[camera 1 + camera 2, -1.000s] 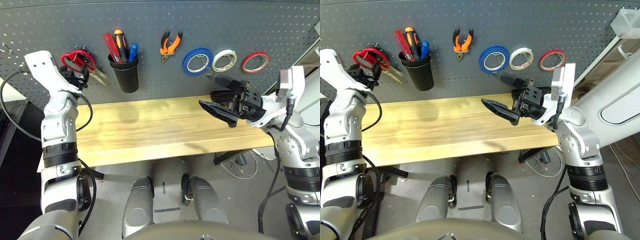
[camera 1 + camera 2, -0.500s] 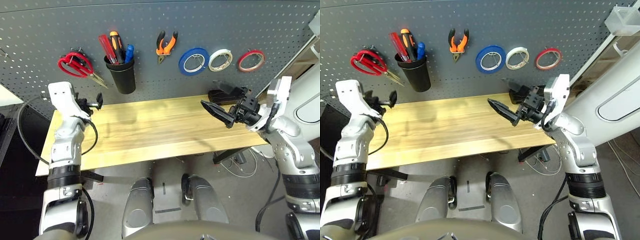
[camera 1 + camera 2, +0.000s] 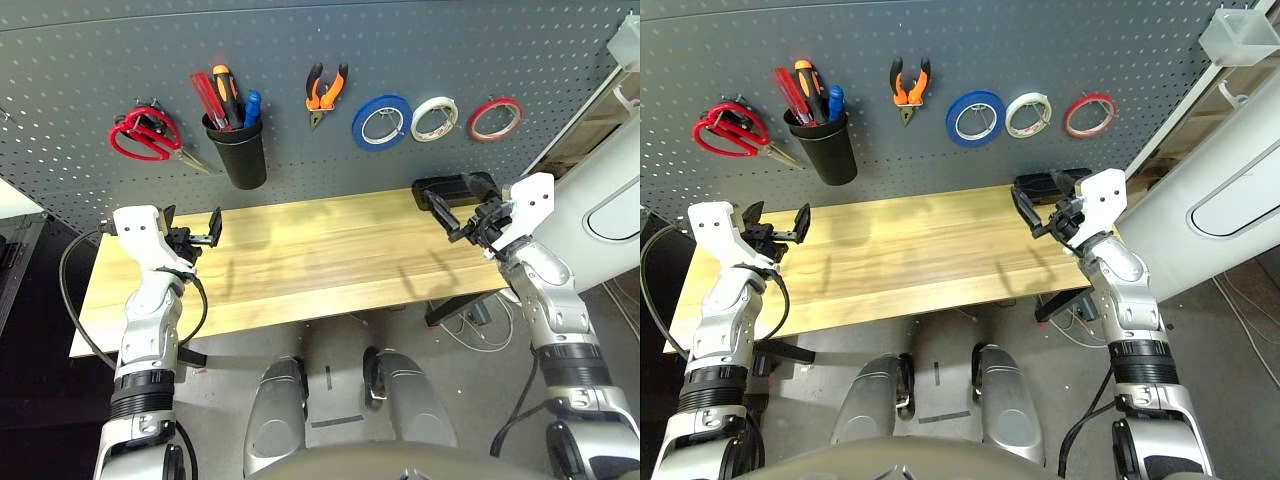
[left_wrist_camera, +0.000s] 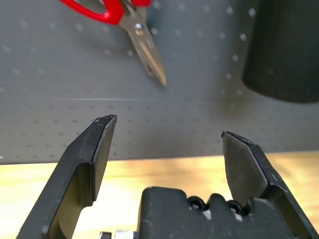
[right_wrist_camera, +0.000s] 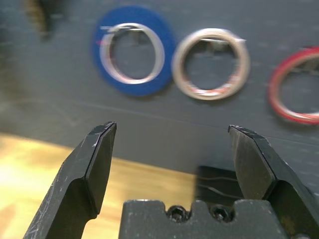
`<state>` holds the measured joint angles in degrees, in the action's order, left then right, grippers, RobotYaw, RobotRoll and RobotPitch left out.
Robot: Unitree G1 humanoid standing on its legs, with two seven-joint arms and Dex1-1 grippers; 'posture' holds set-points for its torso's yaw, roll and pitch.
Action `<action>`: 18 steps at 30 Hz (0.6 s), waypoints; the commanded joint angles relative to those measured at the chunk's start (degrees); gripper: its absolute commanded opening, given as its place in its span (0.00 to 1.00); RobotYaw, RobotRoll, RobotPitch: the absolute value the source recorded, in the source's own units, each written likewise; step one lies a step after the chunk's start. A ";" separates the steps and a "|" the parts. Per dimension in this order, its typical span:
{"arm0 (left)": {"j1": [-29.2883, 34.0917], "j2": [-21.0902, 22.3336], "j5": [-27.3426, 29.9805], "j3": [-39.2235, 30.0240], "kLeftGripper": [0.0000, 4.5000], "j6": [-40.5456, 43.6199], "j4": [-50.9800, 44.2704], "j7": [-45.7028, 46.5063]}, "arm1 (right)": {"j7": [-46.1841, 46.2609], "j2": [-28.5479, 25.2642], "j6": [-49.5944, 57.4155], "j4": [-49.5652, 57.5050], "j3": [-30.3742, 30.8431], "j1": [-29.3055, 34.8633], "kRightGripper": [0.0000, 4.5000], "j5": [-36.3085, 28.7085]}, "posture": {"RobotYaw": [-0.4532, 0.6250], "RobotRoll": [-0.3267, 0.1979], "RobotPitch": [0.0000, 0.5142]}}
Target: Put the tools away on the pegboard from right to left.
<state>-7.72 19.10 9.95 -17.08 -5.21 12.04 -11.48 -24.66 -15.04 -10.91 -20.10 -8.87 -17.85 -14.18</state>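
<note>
Both arms held well above the table, grippers empty.
Left gripper and right gripper point forward, fingers spread wide, forearms flanking.

red scissors, screwdriver (cupped), pliers, red tape, pegboard

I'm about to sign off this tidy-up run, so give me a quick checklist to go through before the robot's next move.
1. Red tape ring on the pegboard: ok.
2. Pliers hung on the board: ok.
3. Red-handled screwdriver in the black cup: ok.
4. Red-handled scissors hung at far left: ok.
5. Left gripper and right gripper open, holding nothing: ok.
6. Hooks seated firmly: cannot tell.
</note>
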 commanded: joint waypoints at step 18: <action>1.94 -1.45 -1.04 -3.75 0.99 -9.81 8.95 6.33 | 4.30 -0.62 -16.86 -20.48 -4.19 -1.36 1.00 2.08 | 0.34 0.62 0.15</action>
